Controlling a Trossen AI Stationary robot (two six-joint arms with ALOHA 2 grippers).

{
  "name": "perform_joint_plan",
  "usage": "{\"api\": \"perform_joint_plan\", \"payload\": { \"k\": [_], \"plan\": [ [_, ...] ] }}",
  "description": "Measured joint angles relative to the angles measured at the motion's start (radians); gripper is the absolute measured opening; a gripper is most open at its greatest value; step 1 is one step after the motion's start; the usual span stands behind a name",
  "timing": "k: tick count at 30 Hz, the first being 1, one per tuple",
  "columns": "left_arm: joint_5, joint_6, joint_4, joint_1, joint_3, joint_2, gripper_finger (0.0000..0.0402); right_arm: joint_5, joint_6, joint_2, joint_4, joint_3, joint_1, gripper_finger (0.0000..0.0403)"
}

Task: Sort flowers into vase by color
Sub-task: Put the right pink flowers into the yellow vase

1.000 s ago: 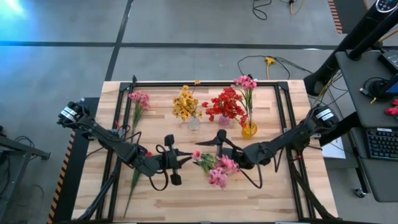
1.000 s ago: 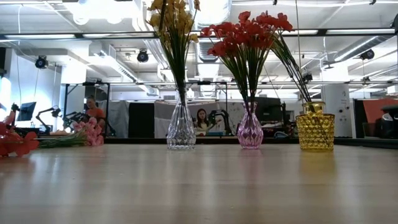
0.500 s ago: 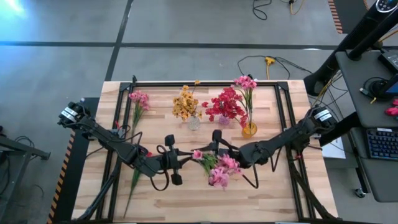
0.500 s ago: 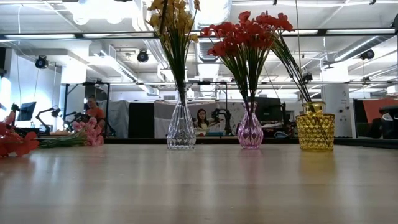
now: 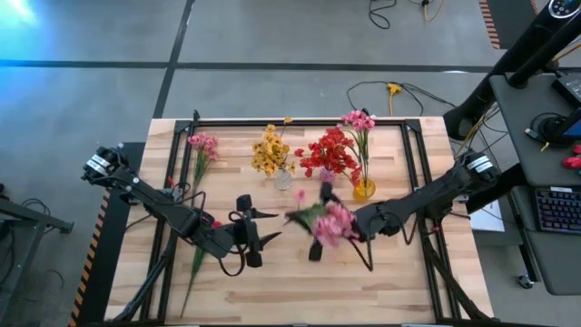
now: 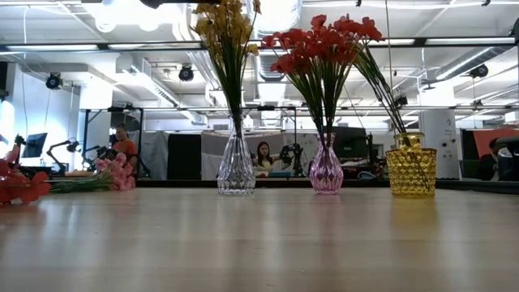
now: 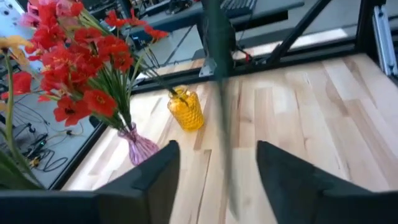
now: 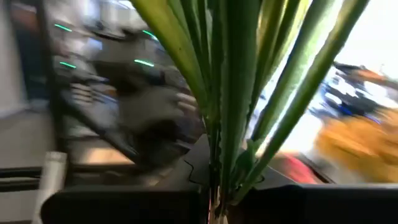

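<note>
My right gripper point(image 5: 313, 221) is shut on a pink flower sprig point(image 5: 333, 223) above the table's middle; its stem and leaves point(image 8: 230, 93) rise before the right wrist camera. My left gripper point(image 5: 270, 226) stands open just left of it, and the sprig's blurred stem point(image 7: 222, 130) passes between its fingers point(image 7: 155, 180) without touching. Along the far edge stand a clear vase with yellow flowers point(image 5: 270, 153), a pink vase with red flowers point(image 5: 329, 154) and a yellow vase point(image 5: 363, 189) with pink flowers point(image 5: 357, 120). My right gripper pinches the sprig's green stem point(image 8: 217, 190) between its two fingers, where the leaves branch off. The fingers come in about level from the table's right. The sprig is lifted clear of the table, its pink blossoms point(image 5: 333, 223) close by the gripper.
More pink flowers point(image 5: 201, 145) lie on the table at the far left. A red flower point(image 5: 214, 222) with a long green stem point(image 5: 194, 268) lies under my left arm. A black frame point(image 5: 300, 121) borders the table. In the low view, people sit in the room behind.
My left gripper has opened and let go of the pink sprig's stem. My right gripper has shut on the sprig and tipped upward. The blossoms have swung from the table's near side up toward the far edge, beside the right gripper.
</note>
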Motion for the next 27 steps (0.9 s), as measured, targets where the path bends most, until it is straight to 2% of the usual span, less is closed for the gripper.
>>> {"api": "perform_joint_plan", "payload": {
  "k": [3, 8, 13, 16, 20, 25, 27],
  "plan": [
    [0.001, -0.025, -0.067, -0.005, 0.0, -0.023, 0.0228, 0.122, 0.104, -0.064, -0.193, 0.0, -0.009, 0.0013],
    [0.002, -0.082, -0.159, -0.01, 0.0, -0.064, 0.0246, 0.164, 0.395, -0.179, -0.581, 0.0, -0.021, 0.0013],
    [0.002, -0.132, -0.225, -0.012, 0.0, -0.113, 0.0245, 0.439, 0.686, -0.267, -0.957, -0.008, -0.002, 0.0013],
    [0.002, -0.157, -0.244, -0.012, 0.0, -0.135, 0.0241, 0.553, 0.881, -0.297, -1.142, -0.016, 0.004, 0.0013],
    [0.002, -0.17, -0.249, -0.012, 0.0, -0.141, 0.0237, 0.598, 1.019, -0.308, -1.264, -0.018, -0.003, 0.0013],
    [0.001, -0.17, -0.251, -0.011, 0.0, -0.137, 0.0235, 0.589, 1.024, -0.311, -1.3, 0.005, -0.019, 0.0013],
    [0.001, -0.17, -0.254, -0.011, 0.0, -0.137, 0.0235, 0.553, 0.99, -0.314, -1.343, 0.03, -0.019, 0.0013]
  ]
}}
